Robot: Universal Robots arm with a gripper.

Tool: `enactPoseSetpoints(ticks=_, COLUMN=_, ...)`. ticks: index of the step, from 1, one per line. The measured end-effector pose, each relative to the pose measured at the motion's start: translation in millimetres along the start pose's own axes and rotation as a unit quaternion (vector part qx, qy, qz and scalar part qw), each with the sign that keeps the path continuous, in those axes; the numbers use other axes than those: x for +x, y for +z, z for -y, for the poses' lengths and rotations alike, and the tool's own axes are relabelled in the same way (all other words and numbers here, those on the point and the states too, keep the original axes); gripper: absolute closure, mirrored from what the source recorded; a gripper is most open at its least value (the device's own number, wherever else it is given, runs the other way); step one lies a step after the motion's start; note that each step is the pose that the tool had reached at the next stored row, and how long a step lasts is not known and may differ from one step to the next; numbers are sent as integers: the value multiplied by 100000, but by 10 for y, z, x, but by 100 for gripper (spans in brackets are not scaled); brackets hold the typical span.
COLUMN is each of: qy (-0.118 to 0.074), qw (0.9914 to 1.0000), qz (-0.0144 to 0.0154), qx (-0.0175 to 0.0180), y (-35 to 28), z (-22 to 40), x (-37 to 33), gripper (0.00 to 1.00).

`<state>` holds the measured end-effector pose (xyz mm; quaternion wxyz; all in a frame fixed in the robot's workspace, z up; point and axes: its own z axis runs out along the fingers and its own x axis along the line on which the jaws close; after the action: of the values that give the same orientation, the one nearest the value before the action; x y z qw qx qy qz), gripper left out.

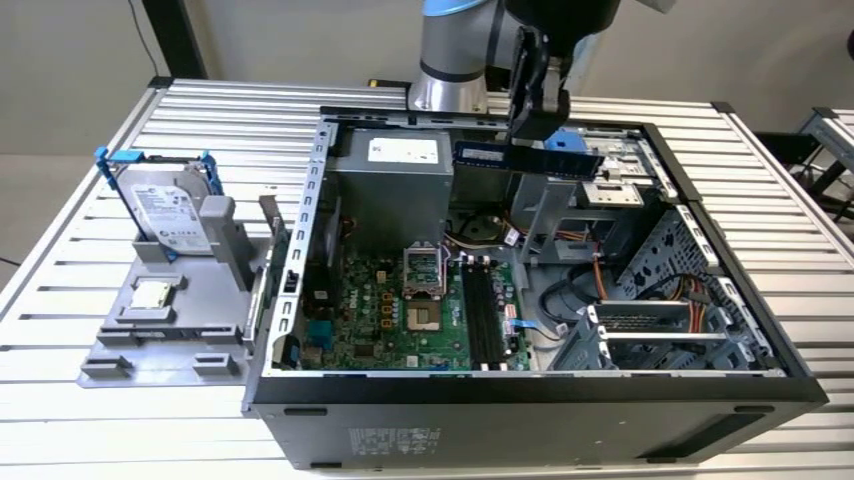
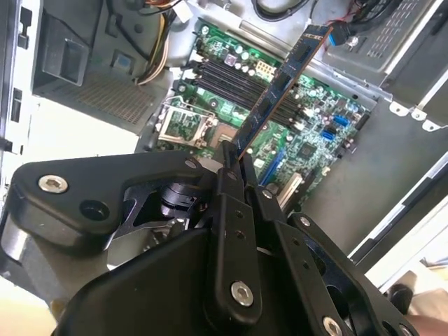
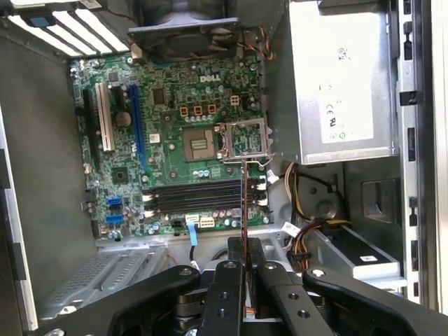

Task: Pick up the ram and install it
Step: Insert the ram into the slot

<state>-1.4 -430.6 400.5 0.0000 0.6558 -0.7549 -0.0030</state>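
My gripper hangs above the back of the open computer case, shut on the ram, a long dark board stick held level over the case. In the second wrist view the ram sticks out from between the fingertips over the green motherboard. In the first wrist view the ram shows edge-on as a thin line crossing the black memory slots. In the exterior view the memory slots lie well below the stick.
A silver hard drive with a blue bracket stands on a grey fixture at the exterior view's left. Inside the case are the power supply, the processor socket, loose cables and a drive cage.
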Motion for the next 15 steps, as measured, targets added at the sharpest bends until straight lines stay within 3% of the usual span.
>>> enactPoseSetpoints(ticks=6, qy=2621, qw=99966, qz=19, qx=12, y=1, z=0, x=0, gripper=100)
enactPoseSetpoints(ticks=15, qy=6162, qw=99810, qz=30, qx=25, y=0, z=0, x=0, gripper=100)
